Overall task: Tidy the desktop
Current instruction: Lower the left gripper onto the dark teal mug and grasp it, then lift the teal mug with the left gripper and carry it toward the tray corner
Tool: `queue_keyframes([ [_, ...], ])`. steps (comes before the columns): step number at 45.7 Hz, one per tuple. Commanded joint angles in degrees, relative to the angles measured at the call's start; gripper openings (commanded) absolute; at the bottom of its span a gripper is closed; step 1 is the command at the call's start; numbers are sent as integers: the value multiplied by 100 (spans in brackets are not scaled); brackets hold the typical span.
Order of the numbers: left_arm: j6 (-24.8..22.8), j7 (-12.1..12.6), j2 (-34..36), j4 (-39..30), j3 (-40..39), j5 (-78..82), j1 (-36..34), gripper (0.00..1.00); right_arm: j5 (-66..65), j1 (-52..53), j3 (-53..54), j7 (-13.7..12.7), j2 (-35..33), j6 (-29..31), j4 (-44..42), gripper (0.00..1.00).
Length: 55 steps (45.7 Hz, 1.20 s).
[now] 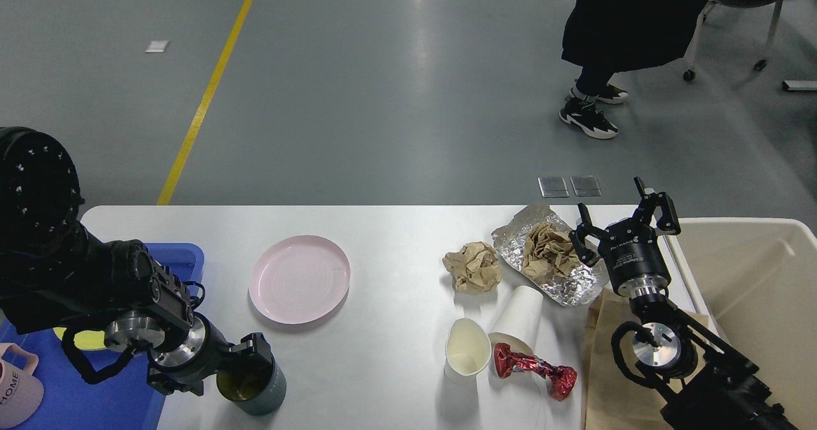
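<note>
The white desktop (396, 238) holds dishes on the left and rubbish on the right. My left gripper (250, 357) is low at the rim of a dark teal mug (263, 388) near the front edge; its dark fingers merge with the mug's inside, so their grip is unclear. My right gripper (622, 222) is open and empty, raised just right of a foil sheet (574, 286) holding crumpled brown paper (547, 249). A pink plate (299, 279) lies left of centre.
A blue tray (121, 401) at the left holds a yellow-green plate (80, 339) and a pink mug (16, 385). Another brown paper ball (472, 266), two white paper cups (468, 351) (518, 318), a red wrapper (536, 369), a brown paper bag (603, 379). A beige bin (753, 289) stands right. A person (629, 28) stands beyond.
</note>
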Motion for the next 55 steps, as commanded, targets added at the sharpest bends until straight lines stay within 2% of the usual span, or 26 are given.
queue_keyframes([
  [1,270,-6,-13,39,6,9,59,89,0,0,0,1,0,4,1,100],
  [4,279,-6,-13,39,6,53,68,83,0,0,0,1,0,4,1,100],
  [8,209,-6,-4,31,6,62,85,59,0,0,0,1,0,4,1,100],
  [11,130,3,-4,30,6,71,86,46,0,0,0,1,0,4,1,100],
  [13,60,-6,14,30,6,71,86,42,0,0,0,1,0,4,1,100],
  [18,-11,-6,40,30,-20,150,86,38,0,0,0,1,0,4,1,100],
  [25,-2,29,5,48,-20,176,103,13,0,0,0,1,0,-5,1,100],
  [30,-2,29,31,57,-20,176,121,0,0,0,0,1,0,4,1,100],
  [47,-55,38,102,48,-47,185,77,0,0,0,0,1,0,4,1,100],
  [55,-687,56,330,-75,-20,185,-327,0,0,0,0,1,0,4,1,100],
])
